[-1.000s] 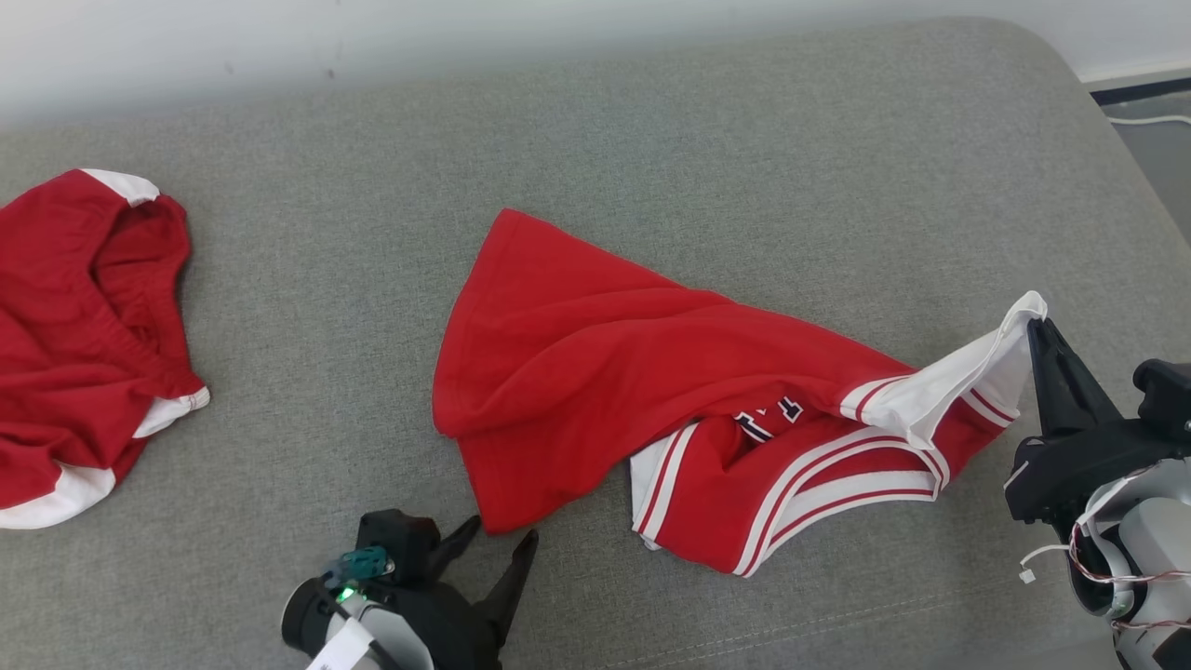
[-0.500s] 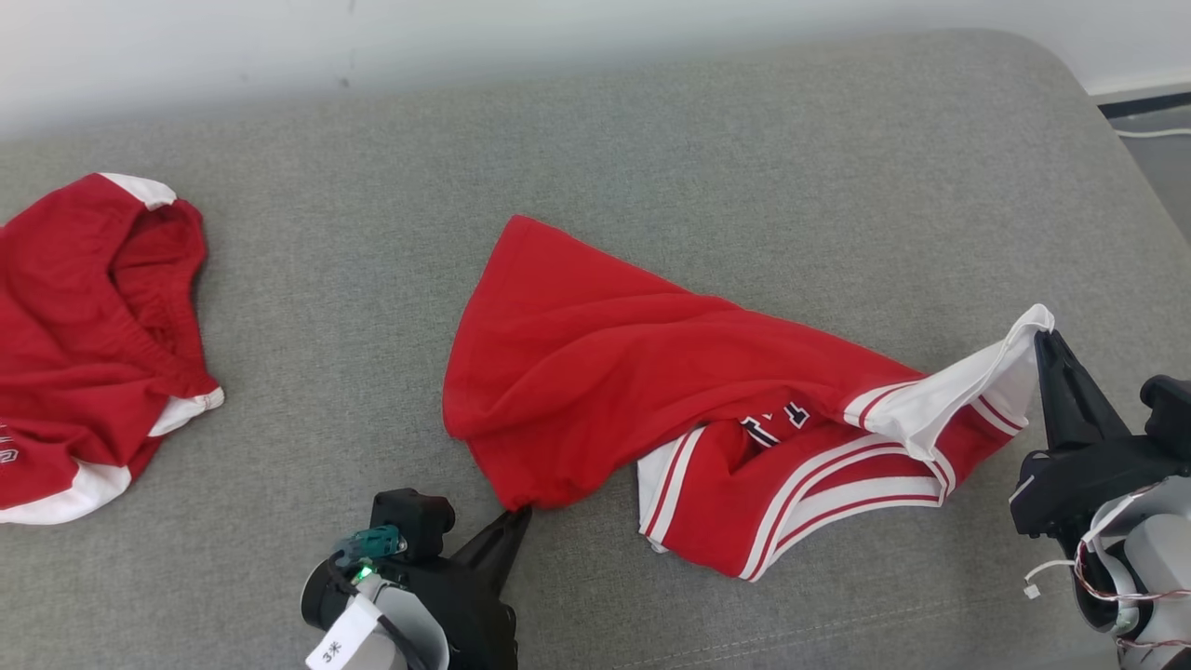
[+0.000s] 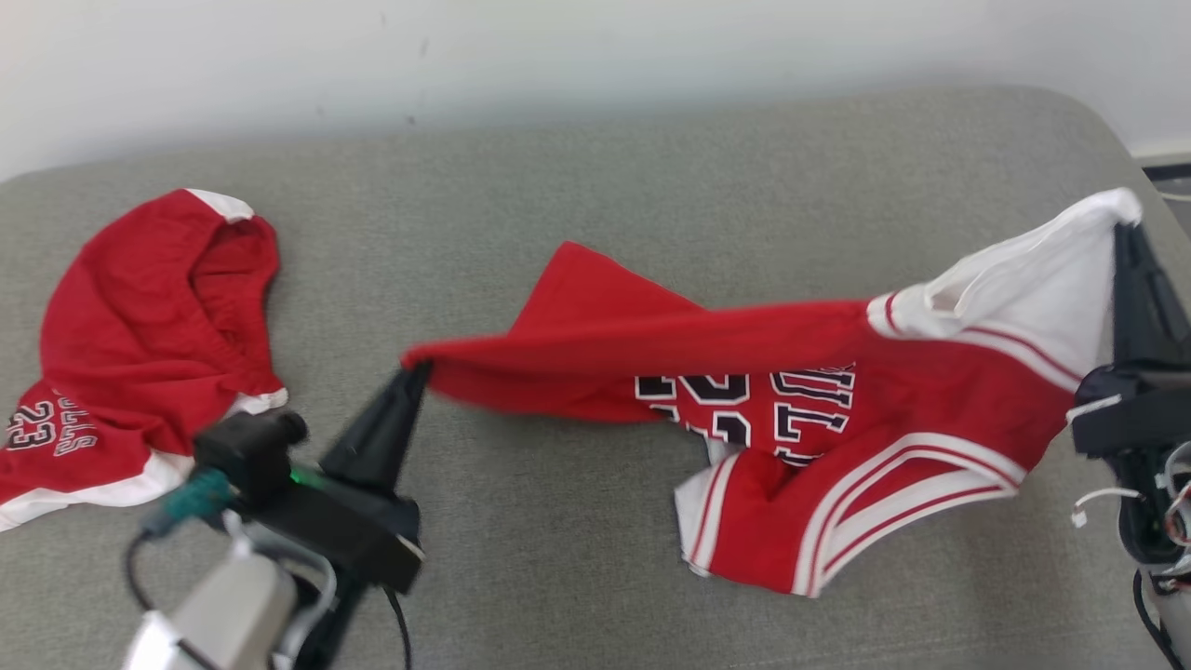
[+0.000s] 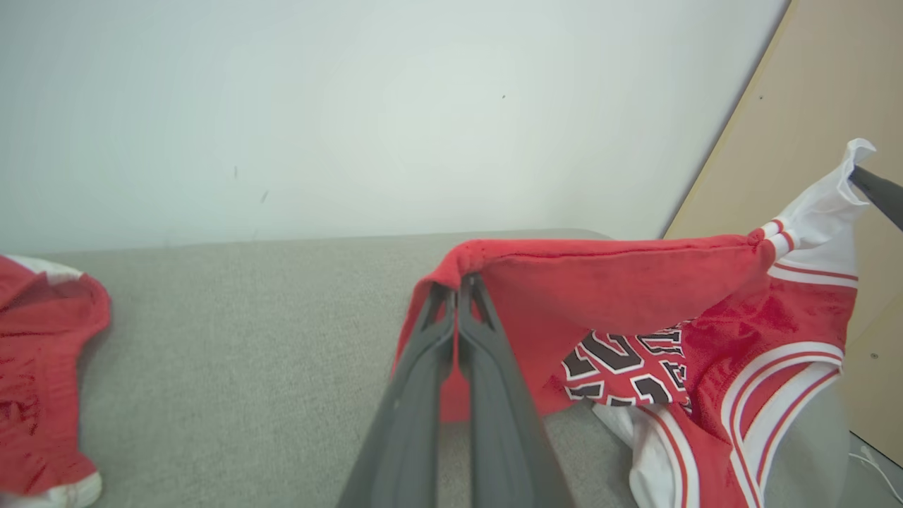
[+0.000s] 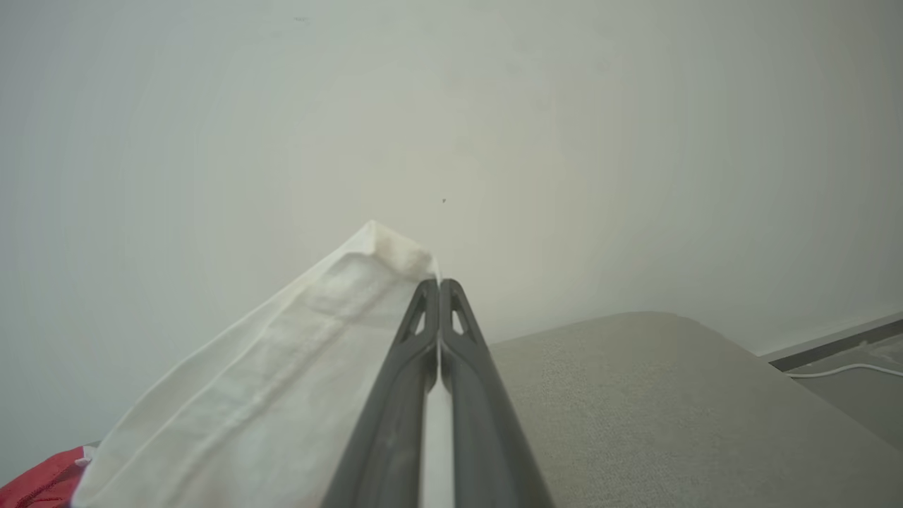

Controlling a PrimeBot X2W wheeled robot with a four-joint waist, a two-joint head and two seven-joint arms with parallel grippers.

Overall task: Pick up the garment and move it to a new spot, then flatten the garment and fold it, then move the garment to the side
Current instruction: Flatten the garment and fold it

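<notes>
Far left, the other red garment [image 3: 140,316] lies crumpled on the grey cushion [image 3: 577,186], a "23" showing at its edge, well apart from the action. Next along is the left gripper [image 3: 416,370], fingers pressed together on a red corner of the garment [image 3: 791,372]. The garment hangs stretched between both claws over the cushion's middle and right. Its dark numerals show and its striped lower part sags onto the cushion. Far right, the right gripper [image 3: 1121,228] pinches the white band, held higher than the red corner. Behind runs a pale wall [image 3: 558,56]. The left wrist view catches a tan panel [image 4: 811,141] past the cushion's end. The count is two red garments, two grippers, one cushion.
</notes>
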